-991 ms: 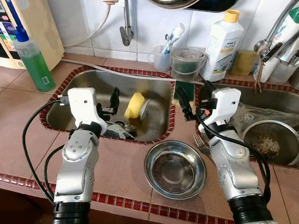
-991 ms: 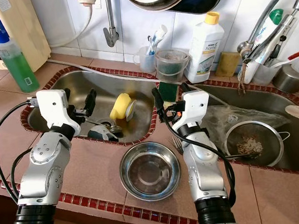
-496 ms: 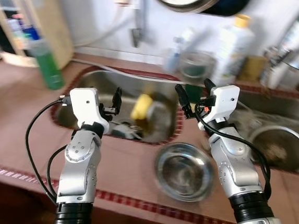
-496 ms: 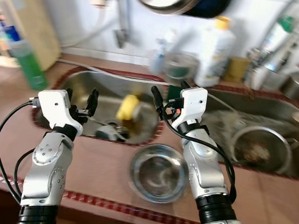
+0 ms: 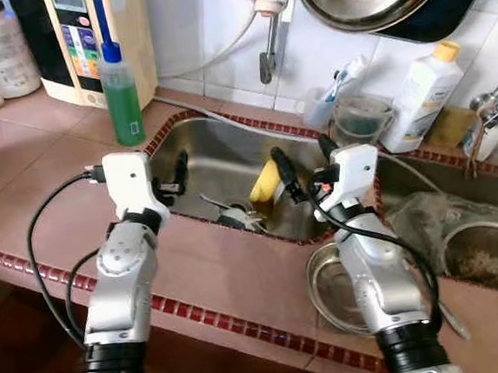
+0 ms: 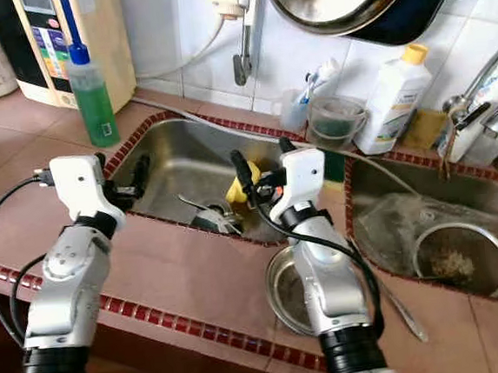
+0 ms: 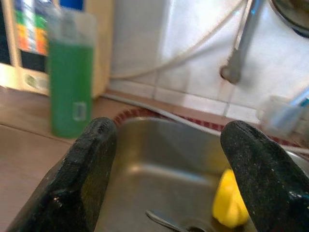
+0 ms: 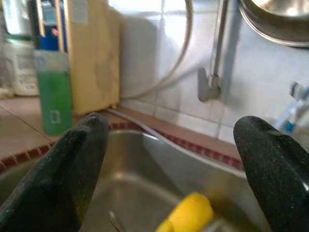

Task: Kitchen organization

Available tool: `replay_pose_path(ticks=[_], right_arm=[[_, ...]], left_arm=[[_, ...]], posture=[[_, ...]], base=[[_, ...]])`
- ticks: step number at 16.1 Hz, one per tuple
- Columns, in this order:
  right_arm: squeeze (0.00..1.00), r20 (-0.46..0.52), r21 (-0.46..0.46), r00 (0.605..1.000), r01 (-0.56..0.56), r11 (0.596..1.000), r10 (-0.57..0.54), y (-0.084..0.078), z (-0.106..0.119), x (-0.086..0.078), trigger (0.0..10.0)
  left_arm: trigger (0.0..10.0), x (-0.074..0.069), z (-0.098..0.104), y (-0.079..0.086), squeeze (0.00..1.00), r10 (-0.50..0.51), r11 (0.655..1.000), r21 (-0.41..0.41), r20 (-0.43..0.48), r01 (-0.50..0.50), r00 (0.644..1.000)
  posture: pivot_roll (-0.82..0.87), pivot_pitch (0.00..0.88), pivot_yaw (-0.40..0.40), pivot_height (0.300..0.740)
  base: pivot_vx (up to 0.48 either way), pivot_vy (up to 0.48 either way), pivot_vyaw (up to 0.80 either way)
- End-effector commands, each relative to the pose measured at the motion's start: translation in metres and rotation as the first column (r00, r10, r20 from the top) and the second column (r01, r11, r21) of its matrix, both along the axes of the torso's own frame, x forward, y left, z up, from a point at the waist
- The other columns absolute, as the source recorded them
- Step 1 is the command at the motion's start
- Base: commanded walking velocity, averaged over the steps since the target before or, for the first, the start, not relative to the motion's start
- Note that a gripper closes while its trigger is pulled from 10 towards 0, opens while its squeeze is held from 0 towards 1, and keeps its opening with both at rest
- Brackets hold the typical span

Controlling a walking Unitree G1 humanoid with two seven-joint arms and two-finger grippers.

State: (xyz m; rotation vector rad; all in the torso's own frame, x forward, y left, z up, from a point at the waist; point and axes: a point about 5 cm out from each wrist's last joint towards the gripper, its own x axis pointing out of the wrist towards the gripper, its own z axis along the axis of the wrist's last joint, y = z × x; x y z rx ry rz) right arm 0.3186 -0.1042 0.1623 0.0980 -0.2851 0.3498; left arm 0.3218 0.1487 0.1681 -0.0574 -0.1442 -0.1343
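**Both arms raised over the left basin, nothing picked up**

While the left sink [image 5: 195, 147] sits with a yellow sponge [image 5: 264, 182] leaning near its right wall, both of the robot's arms are held up over the near edge of that basin. The left gripper [image 5: 175, 174] hangs over the front left part of the sink, its two black fingers [image 7: 89, 169] spread wide with nothing between them. The right gripper [image 5: 304, 161] is raised beside the sponge, over the right part of the left basin, and its fingers [image 8: 72, 169] are likewise parted and empty.

Down in the left sink, a few pieces of cutlery [image 5: 232, 212] lie near the drain, close to the sponge. On the counter [image 5: 231, 275] in front, a steel bowl [image 6: 287, 298] stands upright, partly hidden behind the right arm. The right sink [image 5: 494, 195] holds a metal strainer [image 5: 491, 257] with some scraps in it and a crumpled clear plastic bag [image 5: 421, 211] beside it.

A green soap bottle [image 5: 120, 91] stands at the back left corner of the left sink, and a white bottle [image 5: 421, 97] with a yellow cap stands against the tiled wall behind the divider, next to a clear cup [image 5: 356, 118].
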Motion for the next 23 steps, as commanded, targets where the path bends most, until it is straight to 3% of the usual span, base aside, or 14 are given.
replay_pose_path(ticks=[1,6,16,23], right_arm=[[0.00,0.000,-0.005,1.000,0.022,1.000,-0.022,-0.0077,0.0006,-0.0007,10.0],[0.00,-0.004,-0.016,1.000,0.011,1.000,-0.011,-0.0063,-0.0007,-0.0017,10.0],[0.00,-0.020,-0.030,1.000,0.003,1.000,-0.004,-0.0042,-0.0029,-0.0011,10.0],[0.00,-0.056,-0.045,0.998,0.006,0.999,-0.008,-0.0049,-0.0057,0.0015,10.0]], left_arm=[[10.0,-0.0015,0.0010,-0.0088,0.00,-0.026,1.000,0.005,0.005,0.026,1.000],[10.0,-0.0024,0.0000,-0.0101,0.00,-0.032,0.999,0.010,0.003,0.032,0.999],[10.0,-0.0038,-0.0006,-0.0083,0.00,-0.027,1.000,0.013,-0.003,0.027,1.000],[10.0,-0.0070,-0.0006,-0.0116,0.00,-0.034,0.999,0.039,0.013,0.034,0.999]], posture=[[0.02,0.000,-0.103,0.740],[0.02,0.000,-0.108,0.740],[0.03,0.000,-0.114,0.740],[0.03,0.000,-0.121,0.740]], base=[[0.000,0.000,0.00],[0.000,0.000,0.00],[0.000,0.471,0.00],[0.000,0.000,-0.27]])
